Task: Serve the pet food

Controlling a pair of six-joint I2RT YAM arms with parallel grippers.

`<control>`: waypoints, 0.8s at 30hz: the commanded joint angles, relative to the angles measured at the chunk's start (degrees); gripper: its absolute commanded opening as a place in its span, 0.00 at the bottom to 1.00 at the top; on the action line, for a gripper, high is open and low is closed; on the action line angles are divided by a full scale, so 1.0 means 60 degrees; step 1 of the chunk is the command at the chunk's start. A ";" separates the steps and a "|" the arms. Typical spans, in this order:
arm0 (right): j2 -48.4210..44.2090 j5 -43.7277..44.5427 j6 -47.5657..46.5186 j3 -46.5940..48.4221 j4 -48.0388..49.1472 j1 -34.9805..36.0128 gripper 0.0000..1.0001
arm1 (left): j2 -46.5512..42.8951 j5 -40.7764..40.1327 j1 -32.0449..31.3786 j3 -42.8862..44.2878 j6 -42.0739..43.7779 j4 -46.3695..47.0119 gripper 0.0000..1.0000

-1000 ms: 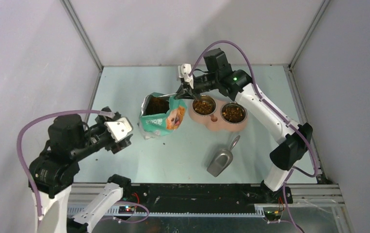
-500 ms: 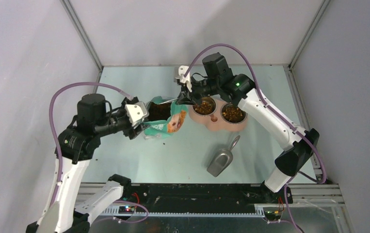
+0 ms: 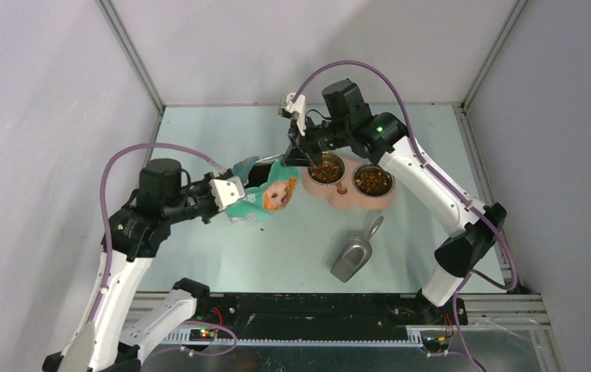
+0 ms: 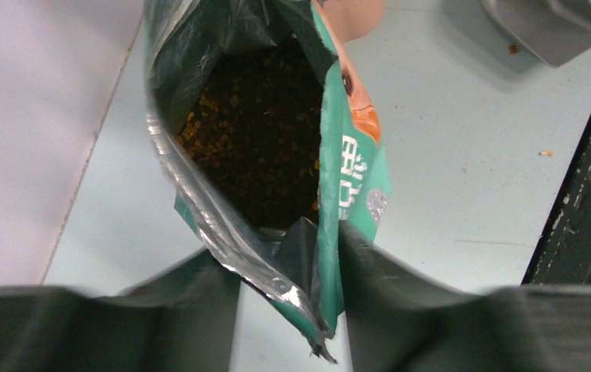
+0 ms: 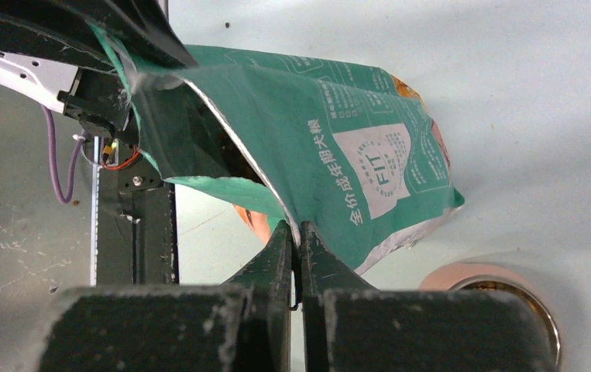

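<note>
Bag (image 3: 265,200): my right gripper (image 5: 297,240) clenched on its right rim to spread the mouth. My left gripper (image 4: 288,256) straddles the left rim; I cannot tell if it grips. Kibble (image 4: 261,147) inside.

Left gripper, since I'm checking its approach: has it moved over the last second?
Yes. Seen from above, the left gripper went right, toward the fixed pink two-bowl stand, and now reaches the teal-green foil bag.

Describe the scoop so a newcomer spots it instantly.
On the pale green table, find the pink double-bowl feeder right of centre. Just toward the near edge lies the scoop: grey metal, handle pointing toward the feeder, the only shovel-shaped thing there.
</note>
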 commanded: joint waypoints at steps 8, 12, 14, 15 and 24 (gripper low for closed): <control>0.0296 -0.1375 0.0573 0.3900 -0.2264 -0.0591 0.00 | -0.0261 -0.1003 0.0197 0.1689 -0.0736 0.0422 0.00; 0.0448 -0.1708 0.0181 0.4488 -0.2524 -0.1045 0.00 | 0.0439 -0.0113 0.1151 0.2204 -0.2906 0.1068 0.00; 0.0363 -0.1822 -0.0316 0.4289 -0.2606 -0.1152 0.00 | 0.0859 0.0433 0.1595 0.2326 -0.3693 0.1193 0.00; 0.0270 -0.1863 -0.1071 0.3950 -0.2714 -0.1167 0.00 | 0.1032 0.0551 0.1698 0.2287 -0.3816 0.1199 0.00; -0.0052 -0.2155 -0.4001 0.1638 -0.3983 -0.0772 0.56 | 0.0806 0.1313 0.1731 0.0511 -0.3918 0.1781 0.00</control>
